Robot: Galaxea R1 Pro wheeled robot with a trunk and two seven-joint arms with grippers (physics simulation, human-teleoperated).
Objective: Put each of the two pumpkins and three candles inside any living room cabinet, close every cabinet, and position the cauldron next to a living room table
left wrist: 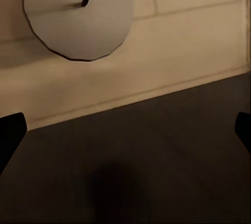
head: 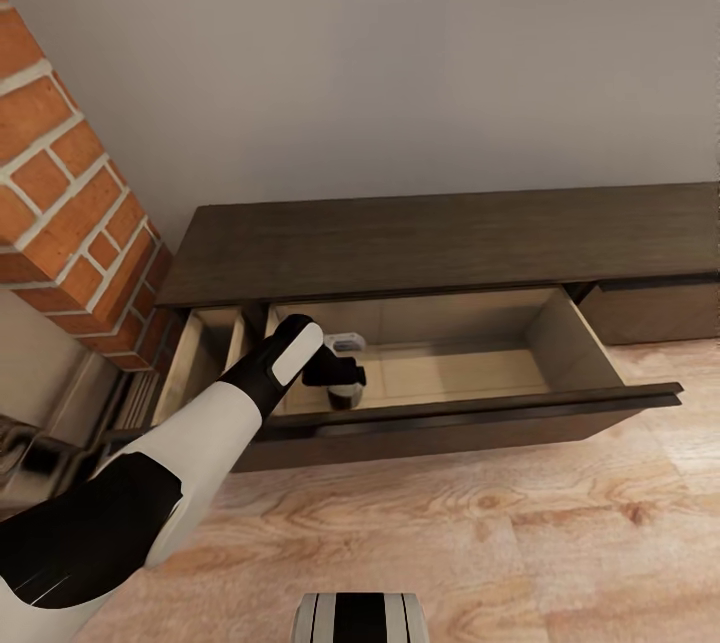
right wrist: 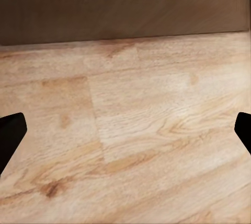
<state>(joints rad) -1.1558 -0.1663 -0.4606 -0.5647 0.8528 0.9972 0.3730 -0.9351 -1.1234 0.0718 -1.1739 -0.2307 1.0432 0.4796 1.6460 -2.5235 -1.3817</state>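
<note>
**Arm over the open drawer**

From the head camera, the long dark brown cabinet (head: 440, 243) stands against the grey wall, next to a red brick wall (head: 70, 213). Its big drawer (head: 590, 348) is pulled out over the wooden floor (head: 520, 543). The inside of the drawer is light tan. The left arm (head: 190, 443) reaches into the left end of the drawer, and the left gripper (head: 342, 385) hangs there, close to the drawer's front wall. A small narrow drawer (head: 205, 353) beside it is open too.

From the left wrist camera, a candle (left wrist: 78, 18) sits on the tan drawer bottom. You see its round flat top with a tiny dark wick. The two black fingers (left wrist: 10, 135) are spread far apart at the edges and hold nothing. The candle is apart from them. The dark drawer front lies below.

From the right wrist camera, the right gripper (right wrist: 125, 132) looks at the wooden floor, with the dark cabinet front near. Its fingers (right wrist: 11, 130) are wide apart and hold nothing.
</note>
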